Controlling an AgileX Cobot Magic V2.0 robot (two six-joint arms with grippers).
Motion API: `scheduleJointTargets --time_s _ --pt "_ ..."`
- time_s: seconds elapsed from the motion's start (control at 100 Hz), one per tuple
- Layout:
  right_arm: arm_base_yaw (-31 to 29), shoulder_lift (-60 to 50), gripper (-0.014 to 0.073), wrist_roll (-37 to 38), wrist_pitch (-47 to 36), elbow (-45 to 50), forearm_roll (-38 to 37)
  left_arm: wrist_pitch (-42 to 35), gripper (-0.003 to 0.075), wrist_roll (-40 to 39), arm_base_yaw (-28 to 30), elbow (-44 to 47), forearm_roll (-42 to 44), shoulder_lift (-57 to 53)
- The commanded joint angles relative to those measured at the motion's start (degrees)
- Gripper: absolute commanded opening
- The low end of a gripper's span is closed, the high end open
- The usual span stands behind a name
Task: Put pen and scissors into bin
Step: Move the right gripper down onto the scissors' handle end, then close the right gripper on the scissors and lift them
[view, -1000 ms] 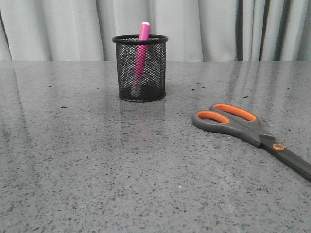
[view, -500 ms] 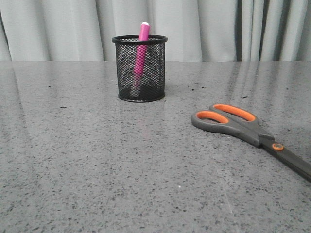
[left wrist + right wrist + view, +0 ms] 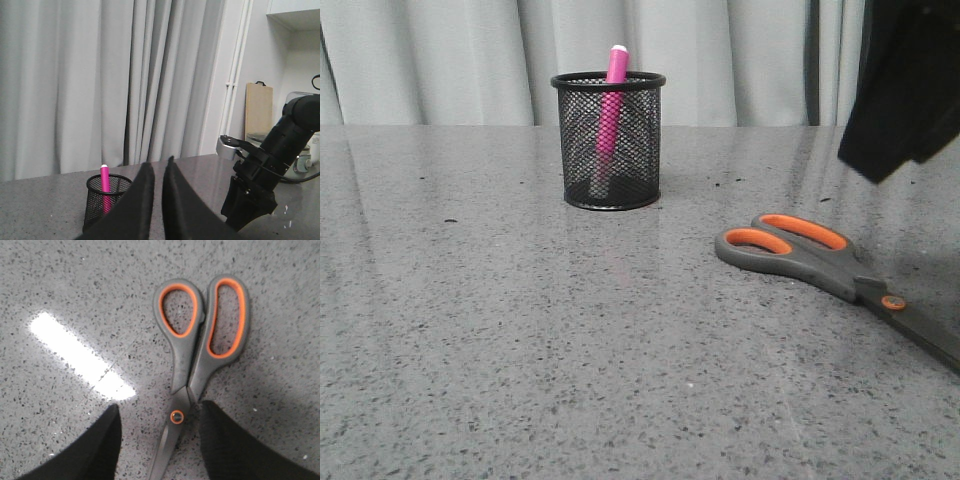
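The right hand [image 3: 157,445], fingers spread, hovers over the orange-lined grey scissors [image 3: 197,350] on the speckled counter [image 3: 520,330]; the left hand [image 3: 155,172] is pressed nearly together.

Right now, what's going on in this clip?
The pen already stands in the bin. The scissors lie flat and closed on the table, not yet gripped. The right gripper hovers above them, open, its fingers on either side of the pivot. The left gripper is raised, almost closed, holding nothing.
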Motion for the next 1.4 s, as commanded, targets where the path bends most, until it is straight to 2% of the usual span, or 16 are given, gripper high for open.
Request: scheduleJointTargets --time_s 0.0,0.19,0.57,1.05,1.1,1.17,1.39 --pt "0.1 0.51 0.036 1.4 -1.62 -2.02 -0.35 -3.07 0.0008 -0.42 -0.24 -1.03 -0.5 1.11" --pt "0.1 4.7 0.0419 4.18 -1.44 -2.02 -0.35 -3.3 0.0008 -1.54 -0.24 0.63 -0.62 1.11" --pt "0.1 12.15 0.0419 9.63 -1.43 -2.02 -3.11 -3.5 0.0008 -1.54 -0.24 1.01 -3.03 1.11" --pt "0.1 19.61 0.0411 9.83 -1.17 -2.02 -3.22 -3.5 0.0008 -1.54 -0.24 1.01 -3.23 1.11" --pt "0.1 20.26 0.0381 9.83 -0.81 -2.02 -3.22 -3.5 0.0008 -1.54 -0.24 1.01 -3.23 1.11" --pt "0.1 21.02 0.0296 9.83 0.3 -2.02 -3.22 -3.5 0.0008 -1.54 -0.24 1.01 -3.23 1.11" --pt "0.1 22.4 -0.0052 9.83 2.75 -2.02 -3.42 -3.26 0.0008 -1.54 -0.24 1.01 -5.52 1.11"
